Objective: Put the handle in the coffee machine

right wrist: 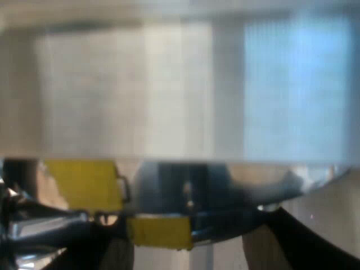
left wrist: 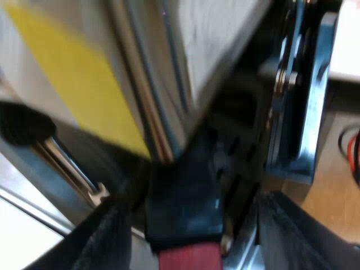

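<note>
left gripper (left wrist: 198, 225) at handle (left wrist: 185, 205) by blurred espresso machine (left wrist: 225, 45), we cannot tell its grip | right gripper (right wrist: 185, 253) spread wide, empty

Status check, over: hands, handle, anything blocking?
Left hand at the handle, red end nearest, far end up under the espresso machine. Right hand close to the machine. Lock-in unconfirmed; no obstruction seen.

Location type: a desk-mounted coffee station; the kind of room around it cannot be determined. Indicators: an espresso machine (right wrist: 140, 90) with brushed-metal panels and a yellow label (left wrist: 73, 79) on its body, and a light wood-toned desk (left wrist: 332, 197) surface showing just beside the machine's base.
</note>
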